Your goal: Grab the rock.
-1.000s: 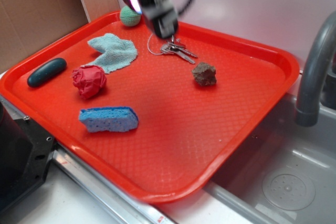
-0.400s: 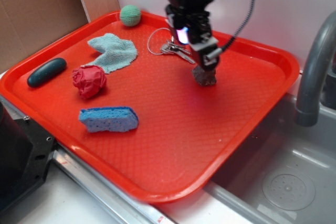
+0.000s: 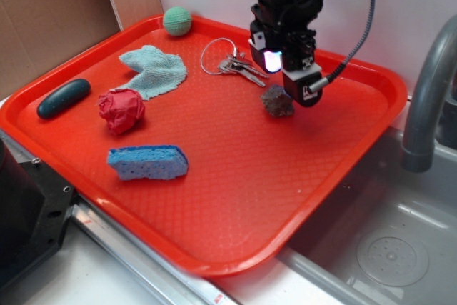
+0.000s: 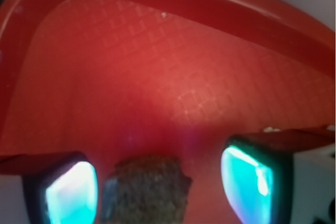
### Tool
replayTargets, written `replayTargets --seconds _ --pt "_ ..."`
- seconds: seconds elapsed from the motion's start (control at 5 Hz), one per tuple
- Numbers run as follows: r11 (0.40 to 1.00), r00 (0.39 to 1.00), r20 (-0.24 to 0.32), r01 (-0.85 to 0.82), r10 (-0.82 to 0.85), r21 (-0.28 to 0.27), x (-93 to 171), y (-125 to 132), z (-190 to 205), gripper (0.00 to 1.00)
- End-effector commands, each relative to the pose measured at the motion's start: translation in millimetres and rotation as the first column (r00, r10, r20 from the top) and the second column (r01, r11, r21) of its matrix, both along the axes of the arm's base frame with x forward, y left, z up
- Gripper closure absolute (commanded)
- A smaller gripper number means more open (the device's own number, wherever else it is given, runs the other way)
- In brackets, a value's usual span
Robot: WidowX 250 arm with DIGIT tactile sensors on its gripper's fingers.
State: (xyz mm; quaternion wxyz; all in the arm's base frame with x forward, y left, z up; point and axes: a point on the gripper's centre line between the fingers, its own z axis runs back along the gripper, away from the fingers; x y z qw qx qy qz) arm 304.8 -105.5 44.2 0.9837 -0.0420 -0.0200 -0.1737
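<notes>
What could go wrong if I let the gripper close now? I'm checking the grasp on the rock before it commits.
The rock sits off-centre in the open gripper, close to the left-side pad in the wrist view and well clear of the other, so closing may shove or roll it. Its lumpy, angular faces could slip out. The keys lie just behind and might get nudged.

Exterior view: gripper covers the rock's 2 o'clock side, fingertips visible. Arm cut off at 12 o'clock. Faucet cropped at 3 o'clock. Wrist view: rock cut off at 6 o'clock, blurred. Both glowing finger pads cropped at the bottom edge; tray soft-focused throughout.
</notes>
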Motion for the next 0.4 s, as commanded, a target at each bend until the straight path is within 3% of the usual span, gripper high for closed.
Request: replayTargets --seconds 0.0,0.2 --pt "1.0 0.996 0.087 -0.005 0.007 -0.016 -15.5 -12.8 19.6 0.0" --pt "1.0 0.995 0.099 0.004 -0.002 -0.023 -20.9 -13.5 17.4 0.0"
